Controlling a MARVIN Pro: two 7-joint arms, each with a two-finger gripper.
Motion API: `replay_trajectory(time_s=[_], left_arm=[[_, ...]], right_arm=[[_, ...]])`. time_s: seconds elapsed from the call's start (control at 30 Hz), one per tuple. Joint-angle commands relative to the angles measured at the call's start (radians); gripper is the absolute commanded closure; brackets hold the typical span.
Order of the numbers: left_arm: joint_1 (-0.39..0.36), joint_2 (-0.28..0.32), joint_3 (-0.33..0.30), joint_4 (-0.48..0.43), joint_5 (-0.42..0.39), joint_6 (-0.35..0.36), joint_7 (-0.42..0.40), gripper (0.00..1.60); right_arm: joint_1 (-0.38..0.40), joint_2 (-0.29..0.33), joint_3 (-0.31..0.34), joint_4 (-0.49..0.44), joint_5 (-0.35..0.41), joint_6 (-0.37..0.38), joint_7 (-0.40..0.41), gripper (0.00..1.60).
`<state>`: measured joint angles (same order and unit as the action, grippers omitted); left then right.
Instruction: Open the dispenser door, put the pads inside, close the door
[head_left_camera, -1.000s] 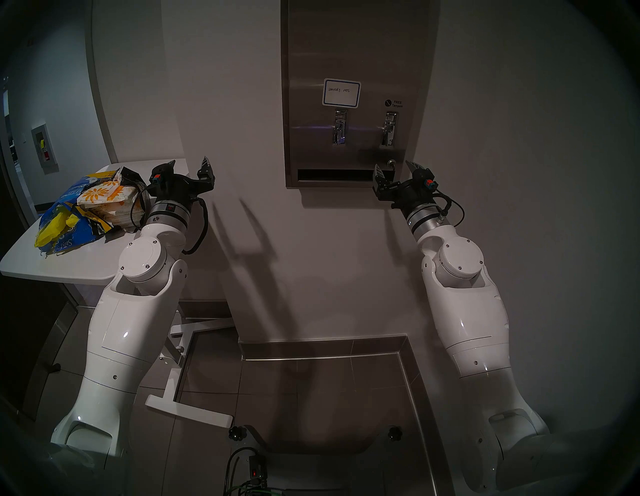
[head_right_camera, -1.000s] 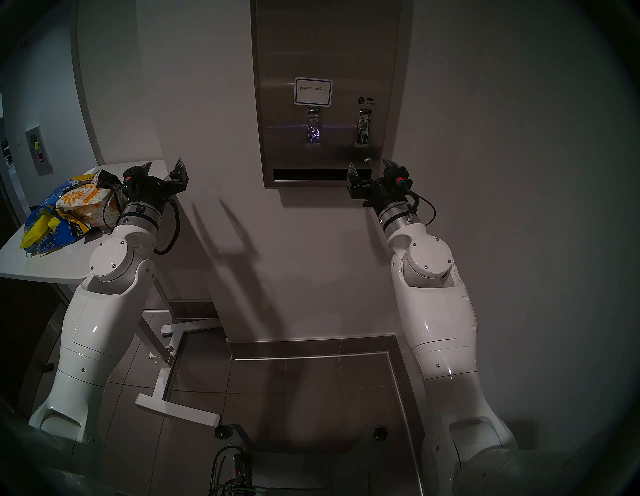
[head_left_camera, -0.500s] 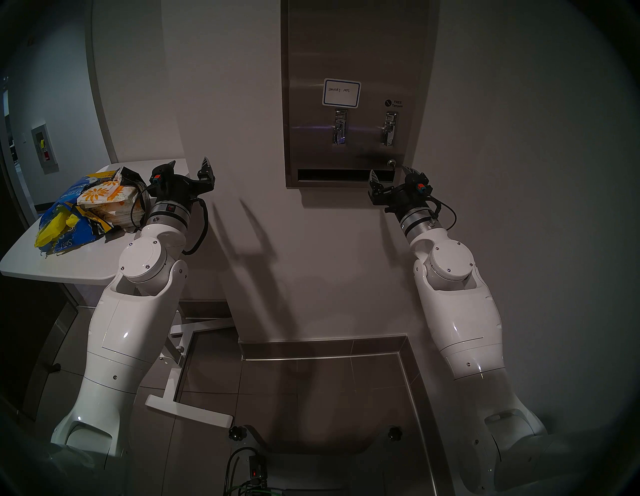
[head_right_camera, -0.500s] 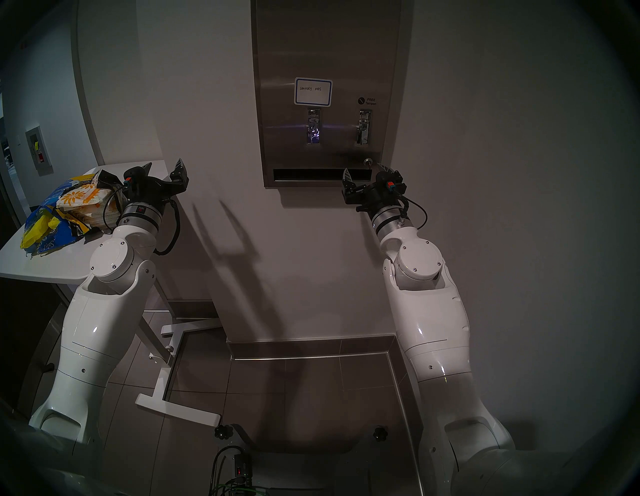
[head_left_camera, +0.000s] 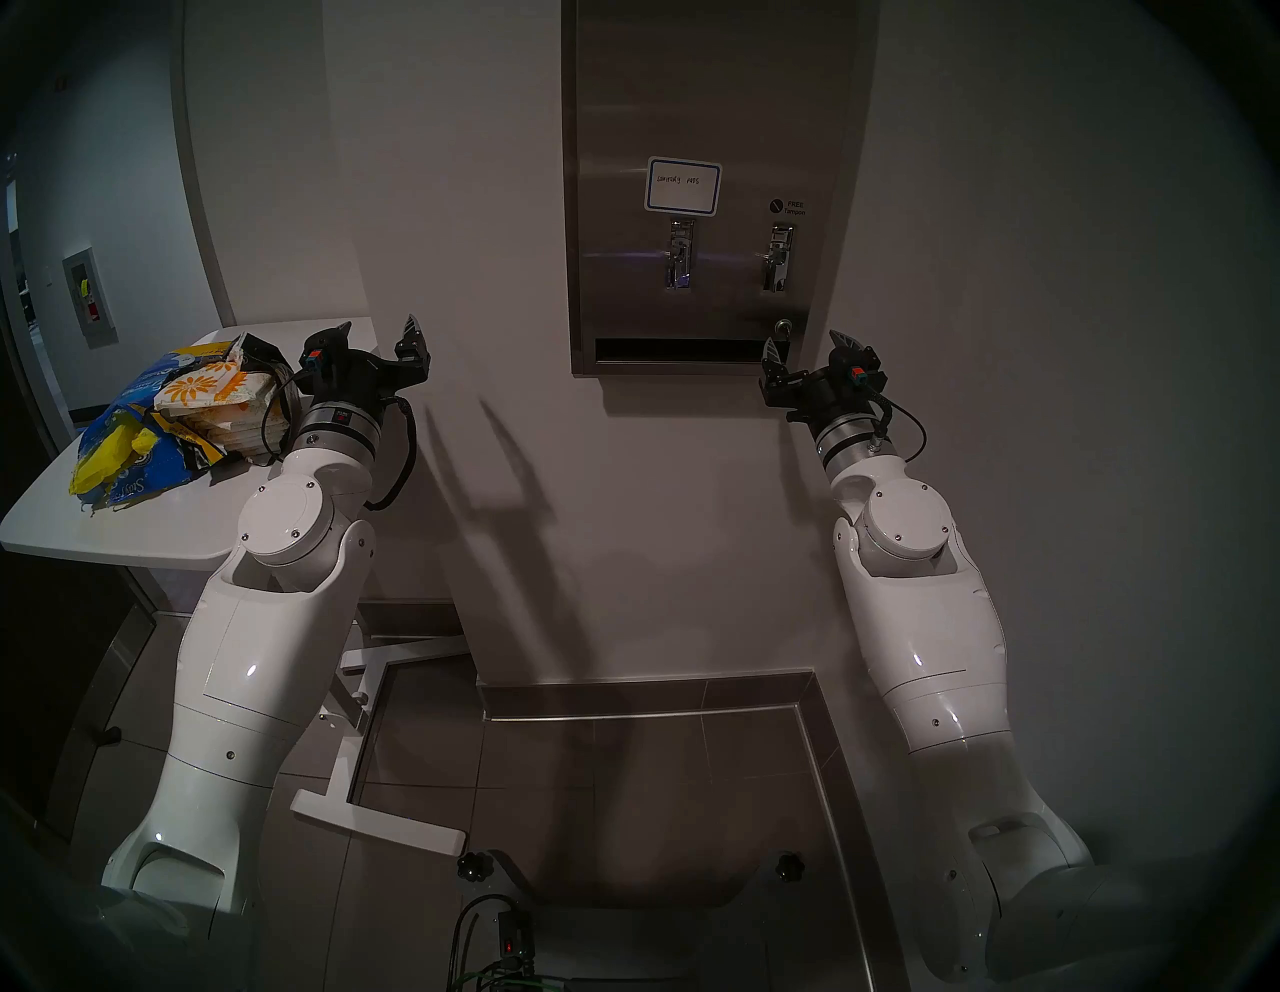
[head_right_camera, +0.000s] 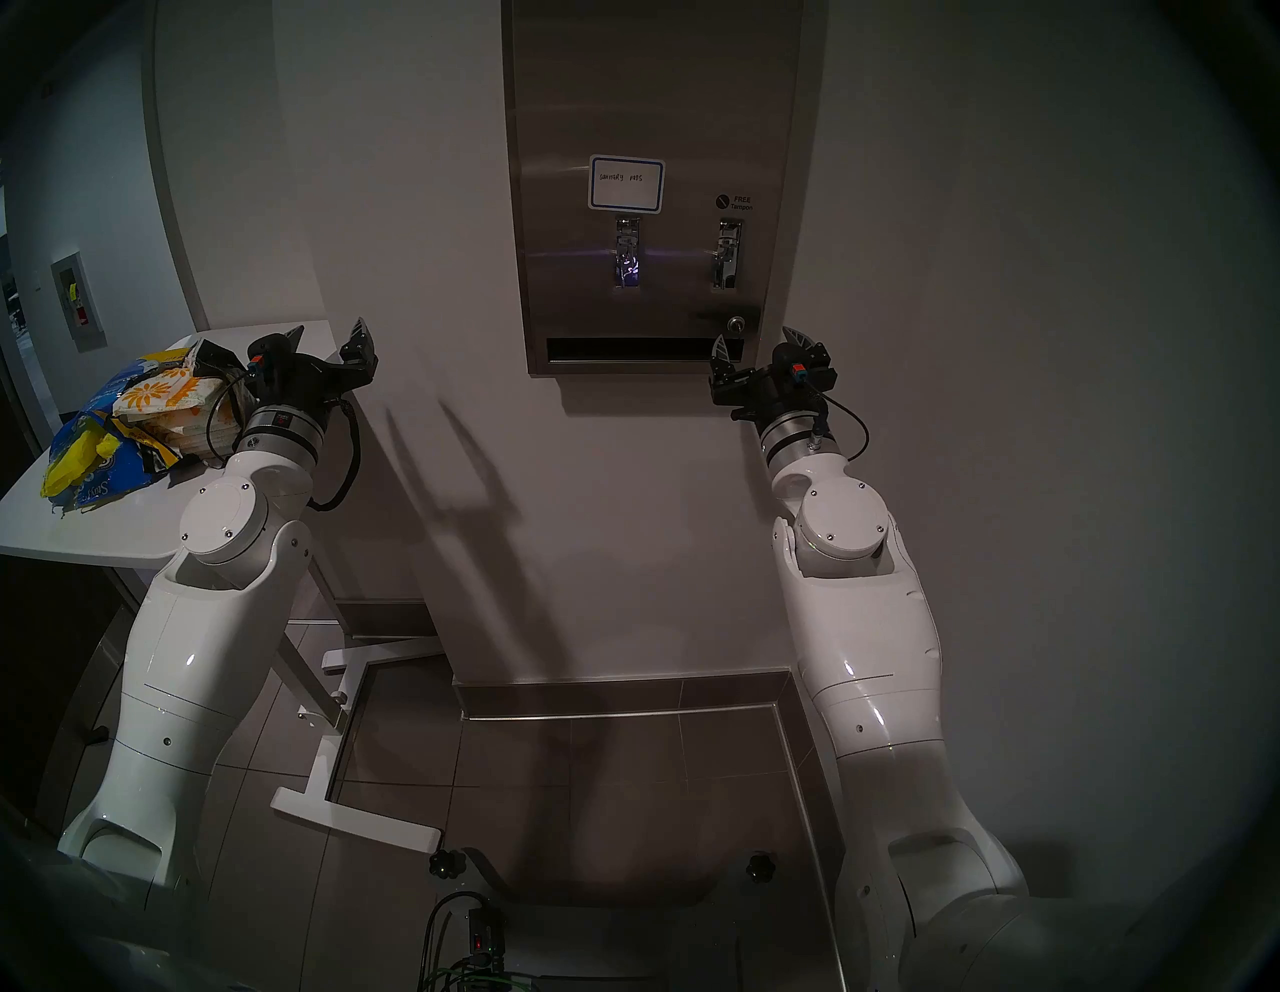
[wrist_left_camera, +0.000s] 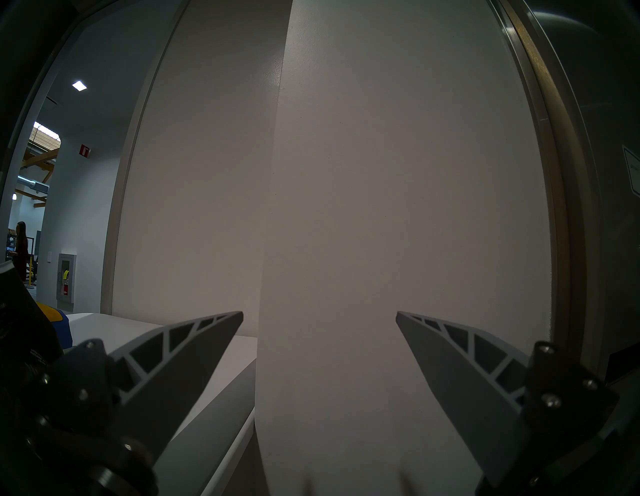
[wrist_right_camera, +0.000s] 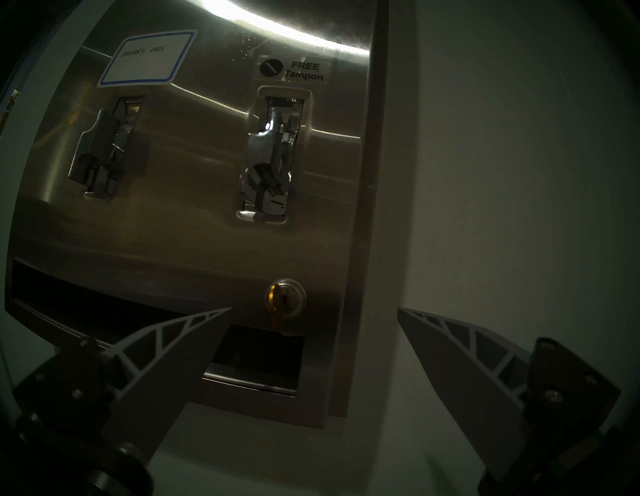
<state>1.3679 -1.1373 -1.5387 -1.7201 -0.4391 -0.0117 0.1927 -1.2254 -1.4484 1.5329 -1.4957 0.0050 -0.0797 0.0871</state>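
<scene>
The dispenser (head_left_camera: 699, 104) is wall-mounted, its dispenser door (head_left_camera: 692, 291) shut. The pads (head_left_camera: 208, 395) lie stacked in a torn bag (head_left_camera: 131, 457) on the white counter (head_left_camera: 138, 526). Left gripper (head_left_camera: 377, 332) and right gripper (head_left_camera: 809, 344): jaws spread, empty, the right gripper near the door's lock (wrist_right_camera: 285, 298).

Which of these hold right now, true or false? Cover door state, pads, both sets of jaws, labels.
1. The dispenser door is shut. True.
2. The right gripper has its jaws clamped on the round lock. False: the jaws stand open and empty, straddling the door's right edge near the lock.
3. The pads lie stacked on the white table. True.
4. The left gripper holds a pad. False: its jaws are open and empty, facing bare wall.
5. The handwritten label sits above the right lever slot. False: it sits above the left one.
</scene>
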Motion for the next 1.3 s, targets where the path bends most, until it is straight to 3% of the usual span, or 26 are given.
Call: replay_trajectory(time_s=[0.0,0.57,1.2,1.27], left_arm=[[-0.031,0.001,-0.007,-0.026,0.000,-0.010,0.000,0.00],[-0.031,0.001,-0.007,-0.026,0.000,-0.010,-0.001,0.00],[-0.031,0.000,-0.007,-0.026,0.000,-0.010,-0.001,0.00],[-0.031,0.000,-0.007,-0.026,0.000,-0.010,-0.001,0.00]], right_arm=[[0.065,-0.003,-0.012,-0.004,-0.004,-0.021,0.009,0.00],[0.101,0.008,-0.010,0.014,-0.015,-0.025,0.035,0.00],[0.089,0.006,-0.001,-0.007,-0.028,0.004,0.033,0.00],[0.088,0.005,-0.001,-0.009,-0.029,0.006,0.032,0.27]])
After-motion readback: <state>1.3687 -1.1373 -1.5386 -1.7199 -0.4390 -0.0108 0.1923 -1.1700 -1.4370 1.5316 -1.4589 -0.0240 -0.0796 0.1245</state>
